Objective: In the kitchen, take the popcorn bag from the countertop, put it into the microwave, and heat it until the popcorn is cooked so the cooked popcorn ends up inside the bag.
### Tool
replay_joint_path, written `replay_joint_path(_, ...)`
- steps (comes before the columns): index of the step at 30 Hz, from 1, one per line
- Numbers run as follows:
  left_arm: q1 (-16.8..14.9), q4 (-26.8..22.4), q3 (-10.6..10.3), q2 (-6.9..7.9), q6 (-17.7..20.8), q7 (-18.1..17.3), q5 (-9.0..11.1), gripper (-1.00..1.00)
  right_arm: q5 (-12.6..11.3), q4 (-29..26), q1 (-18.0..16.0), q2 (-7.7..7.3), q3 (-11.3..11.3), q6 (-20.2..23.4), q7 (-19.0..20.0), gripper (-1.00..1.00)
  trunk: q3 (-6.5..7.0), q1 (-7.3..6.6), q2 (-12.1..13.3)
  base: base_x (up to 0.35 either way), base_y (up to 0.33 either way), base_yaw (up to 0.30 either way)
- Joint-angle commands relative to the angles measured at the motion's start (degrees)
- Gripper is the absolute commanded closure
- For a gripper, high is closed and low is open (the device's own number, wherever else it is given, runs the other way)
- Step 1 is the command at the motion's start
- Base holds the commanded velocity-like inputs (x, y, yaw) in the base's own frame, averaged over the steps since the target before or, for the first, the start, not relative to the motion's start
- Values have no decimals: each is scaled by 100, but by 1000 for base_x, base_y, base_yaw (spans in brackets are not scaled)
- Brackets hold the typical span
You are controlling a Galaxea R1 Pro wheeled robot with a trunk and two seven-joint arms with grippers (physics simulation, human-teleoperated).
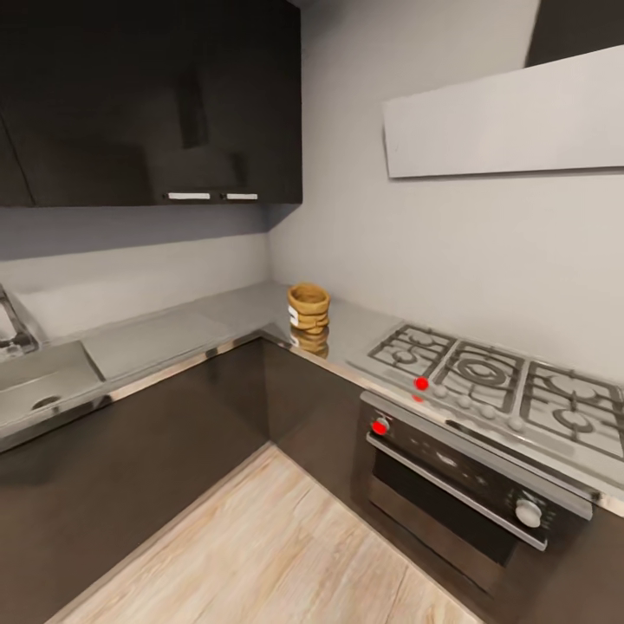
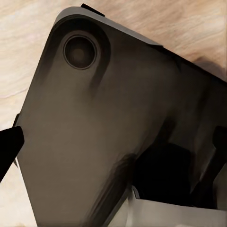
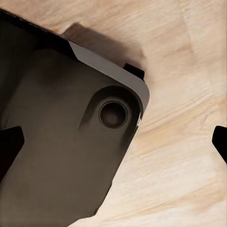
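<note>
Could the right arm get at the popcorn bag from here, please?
Probably not yet. The bag stands far off in the countertop corner, across open floor, while the right wrist view looks down at the floor, so the arm seems lowered.

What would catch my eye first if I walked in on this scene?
Probably the small tan burlap-like popcorn bag, standing alone in the corner of the glossy grey countertop. Next, the steel gas hob to its right, with red-lit dots above the black built-in oven. Both wrist views look down at the robot's dark base over a pale wooden floor.
</note>
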Motion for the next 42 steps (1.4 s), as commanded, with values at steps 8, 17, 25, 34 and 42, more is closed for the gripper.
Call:
replay_joint_path(8, 2, -6, 49, -2, -6, -18, 12, -100, 52, 20, -8, -4, -44, -17, 14, -100, -5, 4, -3, 315, 186, 0)
replay_joint_path(17, 2, -5, 53, -7, -6, -18, 12, -100, 67, 22, -8, -4, -43, -5, 75, -100, -5, 4, -3, 315, 171, 0)
replay_joint_path(25, 2, -3, 50, -7, -6, -18, 12, -100, 69, 21, -8, -13, -43, -13, 66, -100, -5, 4, -3, 316, 100, 0)
replay_joint_path(34, 2, -5, 44, -7, -10, -18, 7, -100, 76, 14, -8, 9, -37, -12, 43, -100, -5, 4, -3, 284, 7, 0)
replay_joint_path(42, 2, -6, 37, -19, -83, 52, -4, -100, 288, -1295, -15, 790, 9, 727, 107, -100, -5, 4, -3, 17, 0, 0)
